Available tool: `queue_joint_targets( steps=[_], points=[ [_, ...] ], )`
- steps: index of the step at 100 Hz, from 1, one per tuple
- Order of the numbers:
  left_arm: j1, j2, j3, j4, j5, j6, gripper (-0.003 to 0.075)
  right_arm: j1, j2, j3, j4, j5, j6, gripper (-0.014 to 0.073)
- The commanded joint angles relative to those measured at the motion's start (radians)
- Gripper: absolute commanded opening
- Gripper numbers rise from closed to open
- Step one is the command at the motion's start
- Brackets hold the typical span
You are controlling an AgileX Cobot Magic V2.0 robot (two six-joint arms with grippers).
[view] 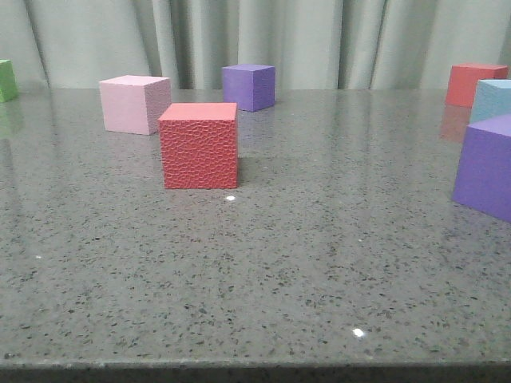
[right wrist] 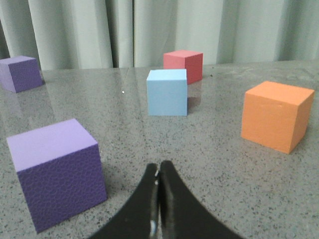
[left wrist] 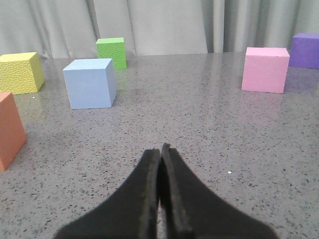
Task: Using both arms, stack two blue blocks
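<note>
1. The front view shows the speckled grey worktop (view: 263,271) with a red textured cube (view: 199,145) left of centre, a pink cube (view: 133,104) just behind it to the left, and a purple cube (view: 249,86) farther back near the curtain (view: 319,40).
2. At the right edge of the front view, one blue block (view: 493,100) is partly cut off; it sits behind a large purple cube (view: 485,166) and beside a red cube (view: 473,84). A green cube (view: 6,80) shows at the far left edge. Neither gripper appears in this view.
3. The left wrist view shows the left gripper (left wrist: 160,149) with its jaws pressed together and nothing between them, low over bare worktop.
4. This view alone shows the second blue block (left wrist: 90,82), resting on the worktop well ahead of the left gripper, apart from a yellow cube (left wrist: 20,72), a green textured cube (left wrist: 111,52) and an orange cube (left wrist: 10,130).
5. The right wrist view shows the right gripper (right wrist: 159,167), jaws also closed and holding nothing.
6. In that view a blue block (right wrist: 167,92) stands ahead of the right gripper, in front of a red cube (right wrist: 183,64), with an orange cube (right wrist: 276,114) to one side and a purple textured cube (right wrist: 57,172) near the gripper.
7. The blue blocks are well apart and unstacked.
</note>
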Motion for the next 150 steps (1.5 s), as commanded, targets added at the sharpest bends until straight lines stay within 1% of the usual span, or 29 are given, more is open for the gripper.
queue_joint_targets(
  steps=[1, 12, 19, 25, 32, 47, 54, 82, 102, 108, 112, 117, 122, 124, 127, 129, 132, 134, 136, 139, 143, 150],
  points=[
    [0.004, -0.032, 0.002, 0.002, -0.105, -0.008, -0.0019, 0.0, -0.017, -0.019, -0.005, -0.114, -0.007, -0.0067],
    [0.004, -0.032, 0.002, 0.002, -0.149, -0.008, -0.0019, 0.0, -0.017, -0.019, -0.005, -0.173, -0.006, -0.0067],
    [0.004, -0.032, -0.008, 0.002, -0.143, -0.008, -0.0019, 0.0, -0.016, -0.021, -0.005, -0.202, -0.006, -0.0067],
    [0.004, -0.032, -0.028, 0.002, -0.143, -0.008, -0.0019, 0.0, -0.015, -0.034, -0.005, -0.198, -0.005, -0.0067],
    [0.004, -0.03, -0.066, 0.002, -0.114, -0.008, -0.0019, 0.0, -0.007, -0.062, -0.005, -0.166, -0.005, -0.0067],
    [0.005, 0.022, -0.207, 0.005, 0.04, -0.008, -0.0019, 0.0, 0.053, -0.179, -0.005, -0.037, -0.005, -0.0058],
    [0.005, 0.065, -0.272, 0.005, 0.083, -0.008, -0.0019, 0.0, 0.094, -0.24, -0.005, 0.003, -0.005, -0.0058],
    [0.005, 0.281, -0.473, -0.001, 0.124, -0.008, -0.0019, 0.0, 0.278, -0.44, -0.005, 0.163, -0.006, -0.0058],
    [0.005, 0.434, -0.566, -0.001, 0.124, -0.008, -0.0015, 0.0, 0.419, -0.53, -0.005, 0.198, -0.006, -0.0054],
    [0.005, 0.476, -0.586, -0.001, 0.12, -0.008, 0.0015, 0.0, 0.459, -0.55, -0.005, 0.204, -0.006, -0.0041],
    [0.005, 0.499, -0.597, -0.001, 0.112, -0.008, 0.0051, 0.0, 0.48, -0.563, -0.005, 0.209, -0.006, -0.0018],
    [0.005, 0.52, -0.606, -0.001, 0.104, -0.008, 0.0121, 0.0, 0.505, -0.581, -0.005, 0.22, -0.006, 0.0029],
    [0.005, 0.532, -0.613, -0.001, 0.088, -0.008, 0.0221, 0.0, 0.529, -0.596, -0.005, 0.23, -0.006, 0.0098],
    [0.005, 0.537, -0.613, -0.001, 0.079, -0.008, 0.0249, 0.0, 0.534, -0.601, -0.005, 0.233, -0.006, 0.0134],
    [0.005, 0.539, -0.614, -0.001, 0.067, -0.008, 0.0315, 0.0, 0.545, -0.608, -0.005, 0.235, -0.006, 0.0201],
    [0.005, 0.539, -0.614, -0.001, 0.057, -0.008, 0.0353, 0.0, 0.55, -0.611, -0.005, 0.235, -0.006, 0.023],
    [0.005, 0.539, -0.614, -0.001, 0.046, -0.008, 0.0391, 0.0, 0.555, -0.616, -0.005, 0.236, -0.006, 0.0302],
    [0.005, 0.539, -0.614, -0.001, 0.033, -0.008, 0.0435, 0.0, 0.559, -0.618, -0.005, 0.236, -0.006, 0.0346],
    [0.005, 0.539, -0.614, -0.001, 0.024, -0.008, 0.0463, 0.0, 0.559, -0.619, -0.005, 0.236, -0.006, 0.0374],
    [0.005, 0.539, -0.614, -0.001, 0.014, -0.008, 0.0493, 0.0, 0.559, -0.619, -0.005, 0.237, -0.006, 0.044],
    [0.005, 0.539, -0.614, -0.001, 0.009, -0.008, 0.0516, 0.0, 0.559, -0.619, -0.005, 0.241, -0.006, 0.0502],
    [0.005, 0.539, -0.614, -0.001, 0.006, -0.008, 0.0513, 0.0, 0.559, -0.619, -0.006, 0.241, -0.006, 0.0556]
  ],
)
